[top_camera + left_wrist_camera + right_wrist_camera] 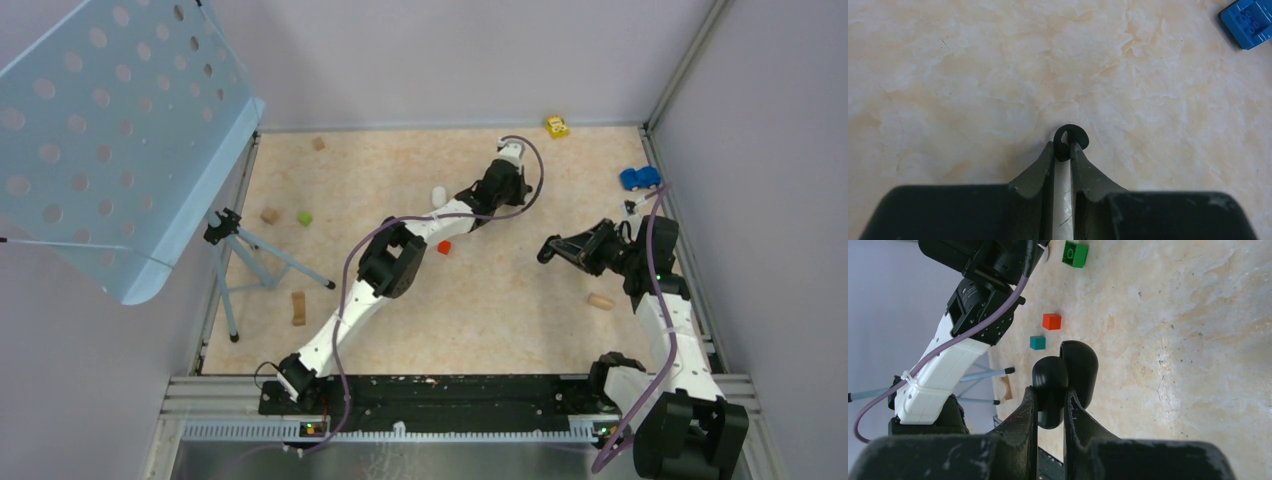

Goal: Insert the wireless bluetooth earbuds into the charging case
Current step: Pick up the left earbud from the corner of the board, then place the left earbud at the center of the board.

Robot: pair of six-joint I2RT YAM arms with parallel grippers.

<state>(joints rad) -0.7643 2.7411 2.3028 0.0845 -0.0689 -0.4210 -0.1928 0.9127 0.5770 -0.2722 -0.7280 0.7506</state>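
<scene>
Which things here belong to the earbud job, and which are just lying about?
Job: black earbud pinched in the left gripper; black charging case held in the right gripper.

Lying about: red cube, teal cube, green brick, blue brick, yellow toy, wooden block.

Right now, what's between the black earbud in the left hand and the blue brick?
Nothing: in the left wrist view only bare tabletop runs from the black earbud to the blue brick.
</scene>
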